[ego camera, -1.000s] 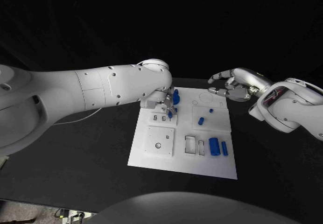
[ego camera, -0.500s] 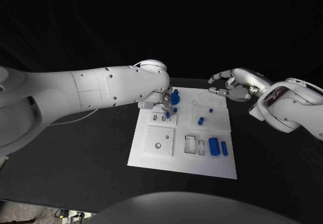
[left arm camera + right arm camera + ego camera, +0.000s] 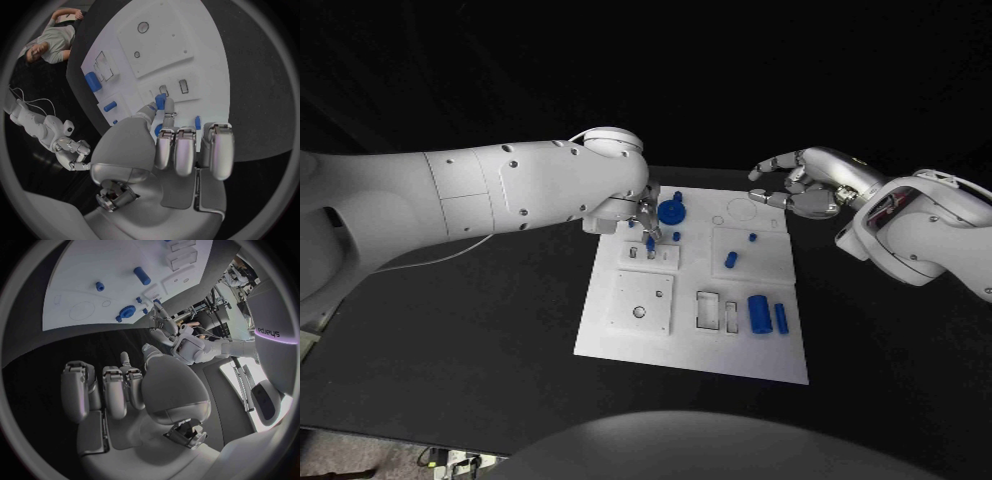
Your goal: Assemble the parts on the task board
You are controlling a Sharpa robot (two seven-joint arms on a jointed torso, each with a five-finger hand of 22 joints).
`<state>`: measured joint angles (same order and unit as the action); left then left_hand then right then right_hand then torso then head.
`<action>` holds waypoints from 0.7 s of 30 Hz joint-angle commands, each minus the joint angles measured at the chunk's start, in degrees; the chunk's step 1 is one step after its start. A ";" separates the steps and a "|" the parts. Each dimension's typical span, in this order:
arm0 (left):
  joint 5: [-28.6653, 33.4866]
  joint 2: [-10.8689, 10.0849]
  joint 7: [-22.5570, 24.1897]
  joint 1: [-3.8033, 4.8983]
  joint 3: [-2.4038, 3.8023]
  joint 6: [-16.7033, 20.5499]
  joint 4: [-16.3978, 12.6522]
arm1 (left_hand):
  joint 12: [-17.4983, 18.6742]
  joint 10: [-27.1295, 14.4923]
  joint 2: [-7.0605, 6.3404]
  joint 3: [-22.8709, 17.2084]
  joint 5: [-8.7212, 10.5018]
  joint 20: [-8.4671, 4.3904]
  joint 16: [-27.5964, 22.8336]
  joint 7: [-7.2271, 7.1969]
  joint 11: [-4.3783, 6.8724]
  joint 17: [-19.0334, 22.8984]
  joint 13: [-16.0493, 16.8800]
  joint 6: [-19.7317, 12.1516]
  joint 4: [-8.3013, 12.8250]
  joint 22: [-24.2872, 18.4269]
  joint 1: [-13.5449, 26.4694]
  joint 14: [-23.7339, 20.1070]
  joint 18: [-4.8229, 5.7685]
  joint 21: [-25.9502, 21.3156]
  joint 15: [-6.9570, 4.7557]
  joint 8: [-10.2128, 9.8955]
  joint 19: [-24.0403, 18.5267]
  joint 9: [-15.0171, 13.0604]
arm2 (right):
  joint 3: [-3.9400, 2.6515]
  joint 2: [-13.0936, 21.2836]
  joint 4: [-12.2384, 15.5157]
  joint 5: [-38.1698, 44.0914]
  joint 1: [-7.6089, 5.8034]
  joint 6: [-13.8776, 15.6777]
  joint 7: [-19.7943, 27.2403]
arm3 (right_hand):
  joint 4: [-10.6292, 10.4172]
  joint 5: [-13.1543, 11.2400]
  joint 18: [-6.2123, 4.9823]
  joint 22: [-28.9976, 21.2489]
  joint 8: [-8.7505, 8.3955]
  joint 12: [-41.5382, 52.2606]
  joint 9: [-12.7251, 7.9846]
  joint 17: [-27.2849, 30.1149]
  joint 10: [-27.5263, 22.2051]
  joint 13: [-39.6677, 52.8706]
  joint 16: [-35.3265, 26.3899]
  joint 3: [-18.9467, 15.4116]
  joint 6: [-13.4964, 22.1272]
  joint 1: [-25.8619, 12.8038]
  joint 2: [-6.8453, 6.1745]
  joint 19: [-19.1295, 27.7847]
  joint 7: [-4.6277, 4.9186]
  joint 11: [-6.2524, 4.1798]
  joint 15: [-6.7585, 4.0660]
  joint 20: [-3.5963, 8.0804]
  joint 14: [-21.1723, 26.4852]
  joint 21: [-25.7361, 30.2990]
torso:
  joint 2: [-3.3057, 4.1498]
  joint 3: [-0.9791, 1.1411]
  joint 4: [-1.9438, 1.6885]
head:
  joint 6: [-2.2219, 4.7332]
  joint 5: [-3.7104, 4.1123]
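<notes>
- Board (image 3: 661, 340): flat white rectangular plate, matte, at centre frame on the black surface (image 3: 473, 380). It carries raised square panels with round holes and narrow rectangular slots.
- Parts, all smooth blue plastic; about eight can be counted in the head view.
- Gear (image 3: 675, 211): one round toothed piece, at the board's upper edge, just right of the left hand.
- Peg (image 3: 649, 243): one small upright piece pinched in the left fingers over the slotted block at the board's upper left.
- Small peg (image 3: 751, 237) and short cylinder (image 3: 730, 259): one each, lying on the upper-right panel.
- Large cylinder (image 3: 759, 313) and slim bar (image 3: 780, 318): one each, side by side at the board's right edge, lower half.
- Left hand (image 3: 635, 218): silver metal, fingers pointing down and clamped on the peg; the wrist view shows the blue piece between the fingertips (image 3: 164, 109) above the slots.
- Right hand (image 3: 798, 185): fingers curled loosely inward, apart, holding nothing; it hovers off the board's upper-right corner.
- Change from the earlier frames: the left arm has drawn toward the left of frame, uncovering the gear; the peg stays held above the slotted block. The right hand has not moved.
</notes>
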<state>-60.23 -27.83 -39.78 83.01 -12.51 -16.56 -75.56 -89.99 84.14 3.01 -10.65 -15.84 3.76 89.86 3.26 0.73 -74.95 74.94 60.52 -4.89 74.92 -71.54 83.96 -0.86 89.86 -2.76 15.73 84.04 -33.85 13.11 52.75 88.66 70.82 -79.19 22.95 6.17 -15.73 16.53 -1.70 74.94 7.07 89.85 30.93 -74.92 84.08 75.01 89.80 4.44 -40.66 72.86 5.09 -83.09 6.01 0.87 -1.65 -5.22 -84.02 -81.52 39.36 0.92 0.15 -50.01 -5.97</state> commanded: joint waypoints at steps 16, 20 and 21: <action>0.54 -2.08 -0.06 0.10 -0.06 1.91 -3.39 | -0.01 5.86 -0.07 -1.77 0.52 -0.55 0.14 -0.69 0.26 -15.05 15.06 0.73 -0.39 14.91 2.20 6.04 0.80 -0.02 -0.57 0.16 5.74 -0.84 | 0.02 -0.48 -0.55 0.32 0.78 -0.87 0.09 | 0.39 -0.10 -0.77 11.81 -0.08 0.15 0.08 -15.08 5.92 14.99 0.20 -0.02 -0.54 0.41 -0.06 0.45 0.01 0.43 0.27 0.11 -5.98 0.22 | 0.07 -0.03 0.09 | 0.01 -0.51; 0.50 -2.27 -0.08 0.08 -0.08 2.31 -3.28 | -0.01 5.86 -0.01 -2.04 0.46 -0.56 0.14 -0.68 0.26 -15.05 15.06 0.68 -0.43 14.84 2.37 6.04 0.77 -0.08 -0.58 0.13 5.65 -0.95 | 0.02 -0.49 -0.58 0.32 0.81 -0.87 0.08 | 0.39 -0.10 -0.77 11.81 -0.08 0.15 0.08 -15.08 5.92 14.99 0.20 -0.02 -0.54 0.41 -0.06 0.45 0.01 0.43 0.27 0.11 -5.98 0.22 | 0.09 -0.04 0.09 | 0.01 -0.55; 0.46 -2.31 -0.08 0.07 -0.08 2.38 -3.27 | -0.01 5.86 0.02 -2.18 0.41 -0.57 0.14 -0.68 0.26 -15.05 15.06 0.66 -0.44 14.76 2.45 6.04 0.74 -0.15 -0.58 0.12 5.55 -1.01 | 0.02 -0.48 -0.59 0.32 0.82 -0.86 0.08 | 0.39 -0.10 -0.77 11.81 -0.08 0.15 0.08 -15.08 5.92 14.99 0.20 -0.02 -0.54 0.41 -0.06 0.45 0.01 0.43 0.27 0.11 -5.98 0.22 | 0.10 -0.05 0.08 | 0.01 -0.53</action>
<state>-60.05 -30.15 -39.88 83.05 -12.61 -14.91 -78.77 -89.99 84.14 3.22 -12.38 -15.41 3.57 89.86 3.26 0.73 -74.93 74.94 60.52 -5.34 74.92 -69.69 84.18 -0.86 89.86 -2.98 15.71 83.84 -34.75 13.12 52.30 88.09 70.82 -78.42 22.73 6.16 -15.73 16.53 -1.70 74.93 7.07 89.85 30.93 -74.91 84.08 75.03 89.80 4.44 -40.66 72.86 5.09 -83.09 6.01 0.87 -1.65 -5.22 -84.02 -81.52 39.44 0.89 0.23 -50.01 -6.51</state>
